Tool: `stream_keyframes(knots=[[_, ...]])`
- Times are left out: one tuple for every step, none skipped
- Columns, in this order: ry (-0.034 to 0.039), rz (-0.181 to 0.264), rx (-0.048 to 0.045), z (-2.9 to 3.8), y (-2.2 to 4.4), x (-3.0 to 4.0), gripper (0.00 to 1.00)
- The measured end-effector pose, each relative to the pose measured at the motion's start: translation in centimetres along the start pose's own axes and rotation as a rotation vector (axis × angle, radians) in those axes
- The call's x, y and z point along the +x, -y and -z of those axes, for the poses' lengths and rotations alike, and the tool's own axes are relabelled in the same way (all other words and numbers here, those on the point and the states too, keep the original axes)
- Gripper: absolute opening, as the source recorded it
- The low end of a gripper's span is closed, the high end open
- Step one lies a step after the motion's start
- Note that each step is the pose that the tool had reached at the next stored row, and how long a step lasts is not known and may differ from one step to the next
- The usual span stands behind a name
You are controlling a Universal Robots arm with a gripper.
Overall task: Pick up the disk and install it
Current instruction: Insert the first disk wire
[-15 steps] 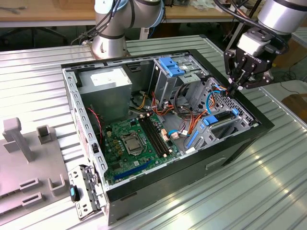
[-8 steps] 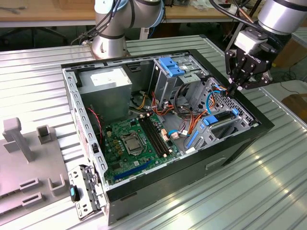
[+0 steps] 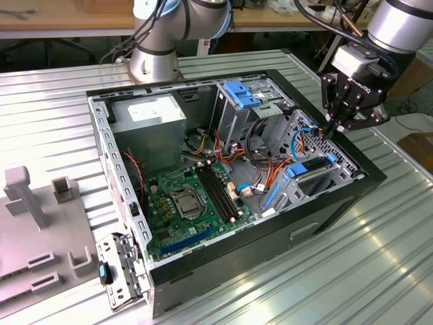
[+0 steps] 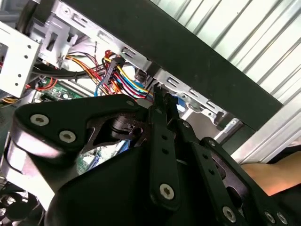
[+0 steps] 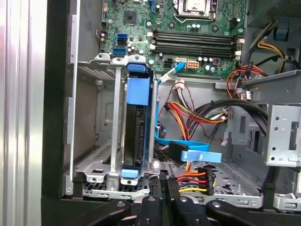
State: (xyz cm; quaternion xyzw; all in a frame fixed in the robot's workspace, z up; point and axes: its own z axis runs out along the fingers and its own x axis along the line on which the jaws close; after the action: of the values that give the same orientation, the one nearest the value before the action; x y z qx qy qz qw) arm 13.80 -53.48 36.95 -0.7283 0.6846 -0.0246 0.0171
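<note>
Flat silver-grey disk in glossy blue plastic carrier sat slotted inside the perforated metal drive cage; black gripper hovered above cage edge, fingers closed on a cable

You get bright, even overhead light; glare streaks the ribbed silver metal tabletop, while the black computer case's interior sits in soft shadow.

A silver-grey arm with pale blue joint caps is seen in the exterior view, with black cables run along it. The black tool is built of jointed links fastened with silver screws.
</note>
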Motion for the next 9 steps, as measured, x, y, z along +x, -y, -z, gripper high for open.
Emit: stream_keyframes(knots=[[0.0000,0.000,0.0000,-0.02,-0.08,0.14,0.16],[0.0004,0.000,0.0000,-0.05,-0.25,0.15,0.16],[0.0000,-0.002,0.0000,-0.08,-0.46,0.14,0.16],[-0.0002,-0.006,-0.0001,-0.12,-0.56,0.14,0.16],[-0.0005,-0.014,-0.0001,-0.18,-0.70,0.13,0.16],[-0.0009,-0.018,-0.0002,-0.24,-0.78,0.13,0.16],[-0.0014,-0.024,-0.0003,-0.35,-0.85,0.12,0.16],[-0.0018,-0.029,-0.0003,-0.50,-0.90,0.11,0.16],[-0.0023,-0.040,-0.0005,-0.75,-0.93,0.11,0.16]])
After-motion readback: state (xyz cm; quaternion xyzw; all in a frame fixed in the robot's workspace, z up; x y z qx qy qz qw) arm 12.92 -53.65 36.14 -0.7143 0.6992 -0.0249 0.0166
